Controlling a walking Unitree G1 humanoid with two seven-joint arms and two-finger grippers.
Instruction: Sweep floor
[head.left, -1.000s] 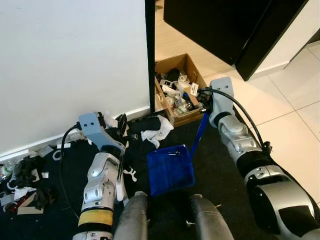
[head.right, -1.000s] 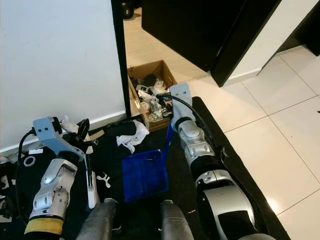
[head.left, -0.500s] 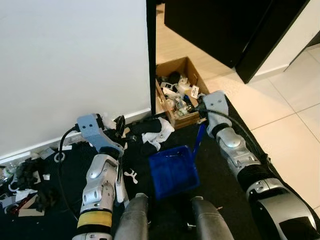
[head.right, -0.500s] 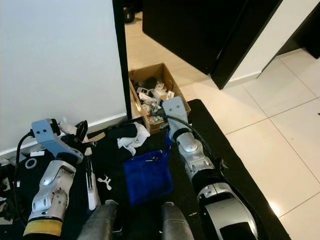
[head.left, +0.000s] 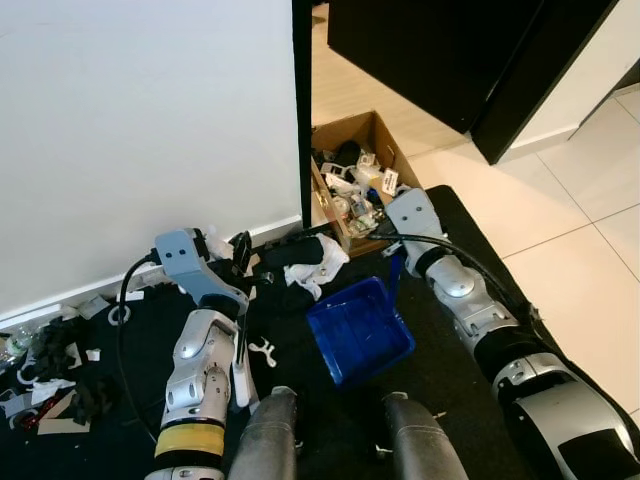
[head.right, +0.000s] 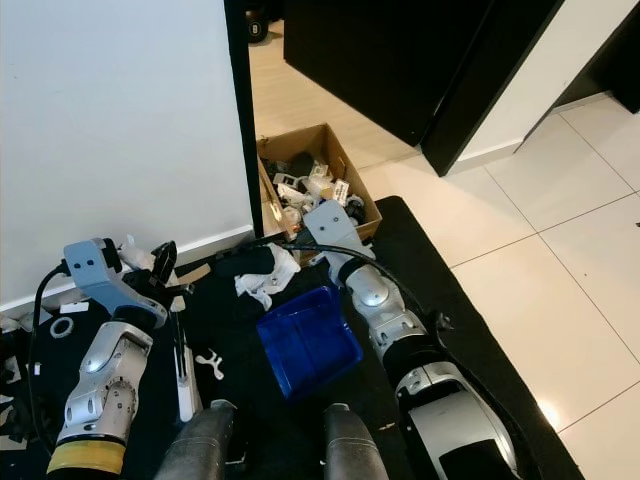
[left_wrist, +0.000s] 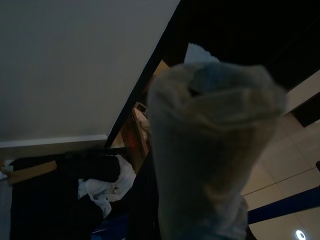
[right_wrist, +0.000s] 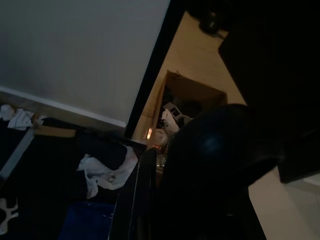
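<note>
- Left eye view: Dustpan (head.left: 360, 328), blue, tilted on the black mat (head.left: 450, 370), just near of the box (head.left: 352, 178) of scraps. Its blue handle runs up to the right tool (head.left: 392, 235), which holds it; the fingers themselves are hidden behind the wrist, so how wide they stand cannot be told. The left tool (head.left: 240, 262) sits near the wall at left, above a white-handled brush (head.left: 240, 350) that lies along the forearm; grip not resolved. A white rag (head.left: 318, 262) and a small white piece (head.left: 261, 349) lie on the mat between the arms.
- Right eye view: Same layout. Step in hand, as judged: positioning the pan for collecting. The next move would call for laying the pan's lip flat on the mat and drawing the brush toward it.
- Left wrist view: A pale, blurred rounded object (left_wrist: 210, 150) stands close to the lens; beyond it, rag and wall. Fingers not discernible.
- Right wrist view: A dark rounded mass (right_wrist: 215, 165) blocks the foreground; box, rag and a blue corner of the pan lie beyond.
</note>
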